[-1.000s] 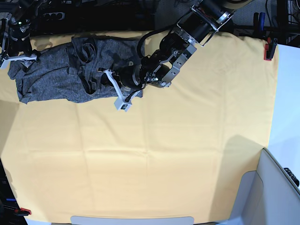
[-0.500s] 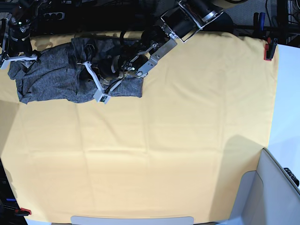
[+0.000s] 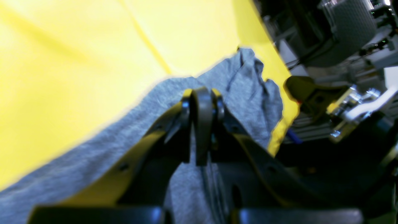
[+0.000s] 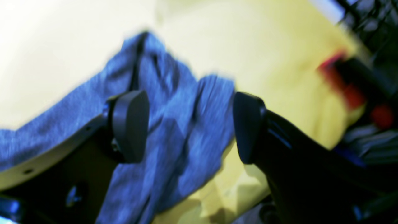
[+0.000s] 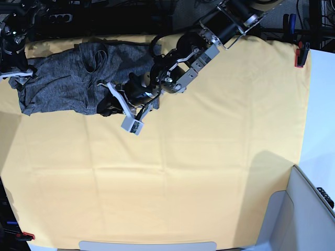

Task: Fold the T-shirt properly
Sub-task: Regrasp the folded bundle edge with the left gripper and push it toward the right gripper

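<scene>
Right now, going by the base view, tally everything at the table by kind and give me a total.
Grey T-shirt: 1
Yellow table cloth: 1
Red clamps: 2
Robot arms: 2
Total: 6

- The T-shirt [image 5: 63,86], heather-grey mottled knit, is lying laid out lengthwise and partly folded along the left half of the table.
- Its cloth is showing folds and creases, with one sleeve end [image 3: 248,71] rumpled.
</scene>
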Motion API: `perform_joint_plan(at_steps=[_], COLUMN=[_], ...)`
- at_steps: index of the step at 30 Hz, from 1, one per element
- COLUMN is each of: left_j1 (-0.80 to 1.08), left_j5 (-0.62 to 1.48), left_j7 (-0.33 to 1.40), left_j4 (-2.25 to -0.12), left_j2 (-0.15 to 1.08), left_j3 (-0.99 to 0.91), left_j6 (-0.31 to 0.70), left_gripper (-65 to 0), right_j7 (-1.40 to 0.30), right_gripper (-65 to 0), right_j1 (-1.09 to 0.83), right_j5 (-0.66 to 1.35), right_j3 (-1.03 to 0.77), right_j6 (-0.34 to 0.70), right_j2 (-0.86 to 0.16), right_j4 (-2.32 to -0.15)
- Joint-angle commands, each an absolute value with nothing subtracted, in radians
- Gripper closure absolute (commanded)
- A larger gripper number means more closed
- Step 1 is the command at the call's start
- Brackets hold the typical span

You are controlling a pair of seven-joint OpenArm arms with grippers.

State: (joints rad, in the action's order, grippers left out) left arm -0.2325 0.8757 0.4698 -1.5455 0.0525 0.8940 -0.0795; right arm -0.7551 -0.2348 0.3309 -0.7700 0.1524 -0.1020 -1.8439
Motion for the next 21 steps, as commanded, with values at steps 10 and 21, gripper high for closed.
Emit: perform_joint_plan(at_steps=[10, 21], left_j1=[-0.188, -0.145], left_j5=[0.881, 0.88], left_j7=[0.456, 0.456], left_j4=[-1.624, -1.626], left_j2=[0.166, 0.214], left_j3=[0.889, 0.888], left_j6=[-0.074, -0.076], left_gripper=[-0.4, -0.4], right_j7=[-0.898, -0.987], right_gripper=[-45.0, -55.3], right_j1=[-0.117, 0.002], right_j5=[0.337, 0.423], right_j3=[-0.782, -0.814], right_j6=[0.481, 0.698], right_j2=[-0.255, -0.421], right_j4=[-1.81, -1.42])
